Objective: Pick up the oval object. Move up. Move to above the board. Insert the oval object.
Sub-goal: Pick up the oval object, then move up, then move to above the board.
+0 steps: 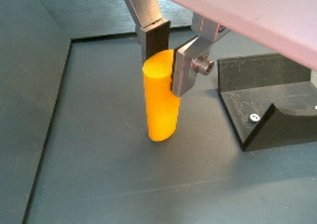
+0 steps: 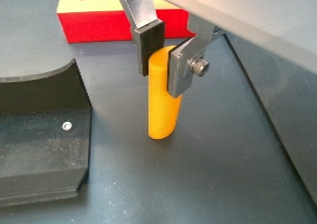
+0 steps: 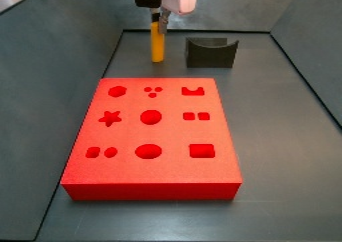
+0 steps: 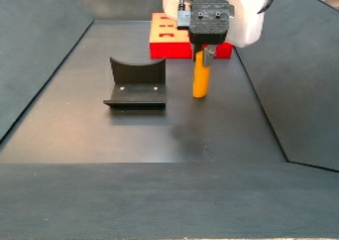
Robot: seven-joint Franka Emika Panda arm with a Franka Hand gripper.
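The oval object, a slim orange-yellow peg [image 1: 158,103], stands upright on the dark floor and shows in both wrist views [image 2: 161,112] and both side views [image 3: 158,44] [image 4: 200,77]. My gripper [image 1: 169,61] is over its top end, with the two silver fingers pressed against opposite sides of the peg [image 2: 165,66]. Whether the peg's lower end still touches the floor I cannot tell. The red board [image 3: 174,181] with its shaped cut-outs lies flat, apart from the peg. It also shows behind the gripper in a wrist view [image 2: 87,29] and a side view [image 4: 166,48].
The dark fixture [image 3: 210,52] stands on the floor a short way beside the peg, seen also in both wrist views [image 1: 266,107] [image 2: 37,135] and a side view [image 4: 135,83]. Grey sloping walls [image 3: 80,46] ring the floor.
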